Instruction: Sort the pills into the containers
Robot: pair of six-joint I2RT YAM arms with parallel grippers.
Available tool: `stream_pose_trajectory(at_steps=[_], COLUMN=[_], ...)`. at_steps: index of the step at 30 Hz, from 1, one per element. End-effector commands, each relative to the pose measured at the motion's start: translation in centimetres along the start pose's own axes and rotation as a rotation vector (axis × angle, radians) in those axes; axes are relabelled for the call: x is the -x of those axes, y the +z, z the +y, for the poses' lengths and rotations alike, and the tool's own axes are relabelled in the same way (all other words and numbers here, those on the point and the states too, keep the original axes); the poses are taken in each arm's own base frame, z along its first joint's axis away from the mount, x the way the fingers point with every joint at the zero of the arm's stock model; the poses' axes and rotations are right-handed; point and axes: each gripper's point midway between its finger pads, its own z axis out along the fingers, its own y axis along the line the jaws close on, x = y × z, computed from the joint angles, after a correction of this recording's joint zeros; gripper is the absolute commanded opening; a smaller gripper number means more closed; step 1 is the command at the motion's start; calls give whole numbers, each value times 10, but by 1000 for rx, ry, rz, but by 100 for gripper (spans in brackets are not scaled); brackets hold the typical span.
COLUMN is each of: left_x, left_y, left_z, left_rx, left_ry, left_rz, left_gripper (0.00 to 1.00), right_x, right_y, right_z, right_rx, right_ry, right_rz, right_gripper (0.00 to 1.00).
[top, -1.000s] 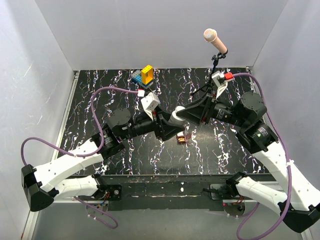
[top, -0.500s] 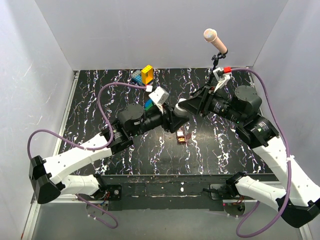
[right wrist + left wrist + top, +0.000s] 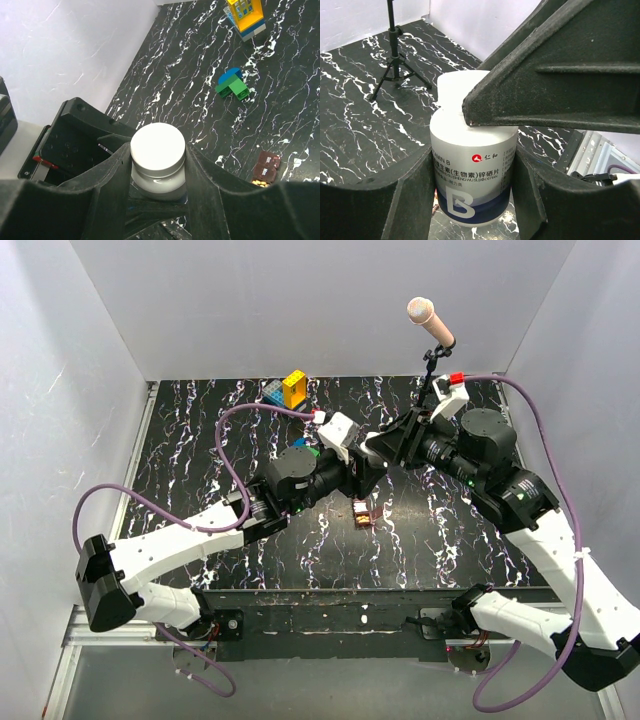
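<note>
I read left pincer [image 3: 472,186] clamped on bottle [image 3: 470,172]; right pincer [image 3: 158,172] clamped on cap [image 3: 157,149], not yet off; box [image 3: 362,517] lies on worktop [image 3: 200,440], 6 o'clock of bottle; I judge sorting unstarted.

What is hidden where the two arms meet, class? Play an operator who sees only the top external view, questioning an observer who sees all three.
Operator: The arms cross mid-table and block my view. What is between them?
Observer: A white bottle, labelled VITAMIN B in the left wrist view. The left gripper clamps it by the body.
Operator: And what is the right gripper doing?
Observer: In the right wrist view, the right gripper has a finger on each side of the white cap, which is on the bottle.
</note>
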Motion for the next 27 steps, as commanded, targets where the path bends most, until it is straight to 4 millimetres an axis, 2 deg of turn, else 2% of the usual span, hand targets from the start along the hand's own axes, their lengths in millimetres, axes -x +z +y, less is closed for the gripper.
stream_pose_trajectory(at_steps=[1, 4, 8, 12, 20, 27], left_x=[33, 32, 28, 25, 22, 32], left_y=[0, -3, -10, -20, -44, -73], left_z=[17, 18, 19, 22, 22, -3], left_rx=[106, 106, 108, 114, 103, -47], left_ry=[28, 26, 26, 18, -23, -64], left_rz=[-94, -94, -82, -76, -68, -87], left_gripper=[0, 0, 0, 0, 0, 0], right_x=[-9, -8, -6, -1, 3, 1], right_y=[-9, -11, -14, -21, -36, -46], right_z=[20, 24, 27, 29, 32, 52], right_rx=[62, 86, 107, 105, 124, 254], right_ry=[21, 16, 19, 20, -15, -78], right_rz=[62, 57, 32, 12, -21, -12], right_gripper=[29, 39, 63, 80, 84, 85])
